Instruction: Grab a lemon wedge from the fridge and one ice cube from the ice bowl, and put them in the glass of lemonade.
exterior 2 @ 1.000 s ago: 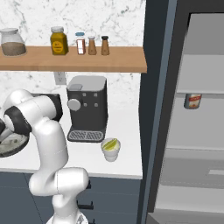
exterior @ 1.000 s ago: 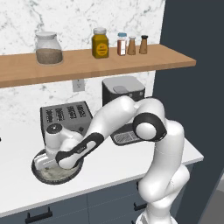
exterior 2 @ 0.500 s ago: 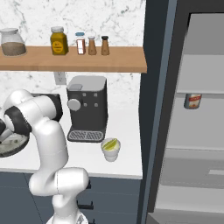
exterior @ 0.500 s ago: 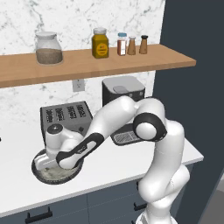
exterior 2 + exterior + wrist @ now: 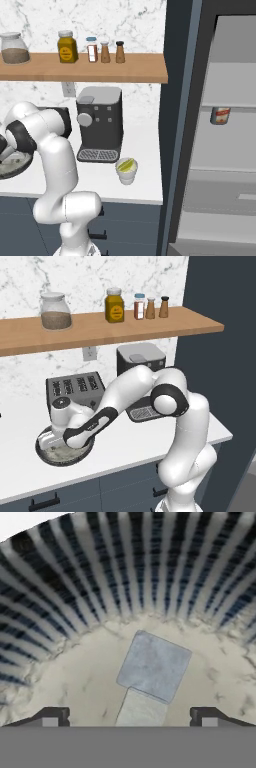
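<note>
- Fridge (image 5: 220, 125) open at 3 o'clock in the right base view; no lemon wedge seen on its shelves.
- Arm barely shifted over the last second, hand lowered into ice bowl (image 5: 64, 451) on the table (image 5: 125, 453).
- Glass of lemonade (image 5: 126, 170) by the coffee machine (image 5: 100, 122), yellow already floating inside.
- End effector (image 5: 130, 717) released, fingers wide, straddling ice cube (image 5: 154, 666) at 12 o'clock; ready for closing.

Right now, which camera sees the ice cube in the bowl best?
The hand view: the ice cube lies big and square between the open gripper tips. In the left base view the arm covers much of the ice bowl; in the right base view its rim peeks out.
</note>
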